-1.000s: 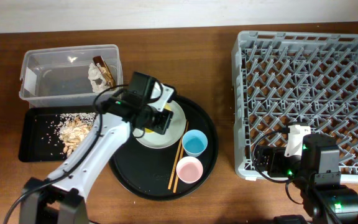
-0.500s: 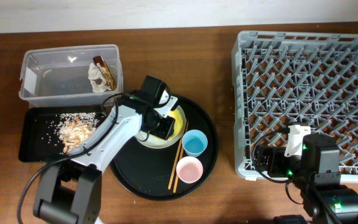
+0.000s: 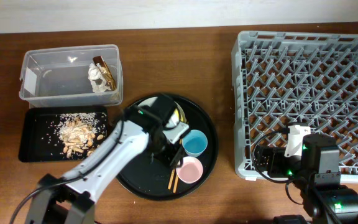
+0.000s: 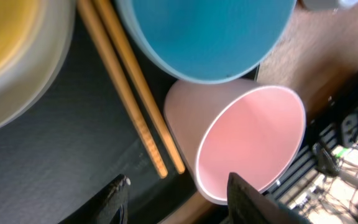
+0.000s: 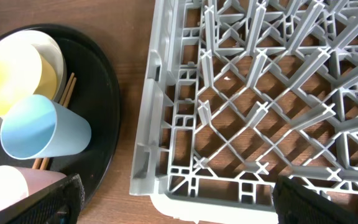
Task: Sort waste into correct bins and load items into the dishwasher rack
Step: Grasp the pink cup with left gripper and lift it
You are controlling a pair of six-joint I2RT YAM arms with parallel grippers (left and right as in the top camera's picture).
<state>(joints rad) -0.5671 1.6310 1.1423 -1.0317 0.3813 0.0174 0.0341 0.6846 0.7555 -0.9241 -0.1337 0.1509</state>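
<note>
Rack (image 3: 306, 93): grey, pegs bare, right side of tabletop; nothing loaded yet.
Round tray (image 3: 207, 126): carried the plate-bowl (image 5: 51, 53), both cups and the chopsticks (image 4: 129, 106).
Right pincer (image 5: 179, 208): fingers wide apart, empty, at the rack's near-left corner.
Left pincer (image 4: 178, 193): fingers apart, empty, low over the pink cup (image 4: 247, 143).
Pink cup: mouth up, beside the blue cup (image 4: 204, 37).
Step, judged: take the pink cup. Straddle one wall, stay clear of the chopsticks, close gently.
Views: left wrist showed the chopsticks just beside the cup; overhead hid most under the arm. Right wrist showed the yellow bowl (image 5: 8, 81) nested in the plate-bowl.
</note>
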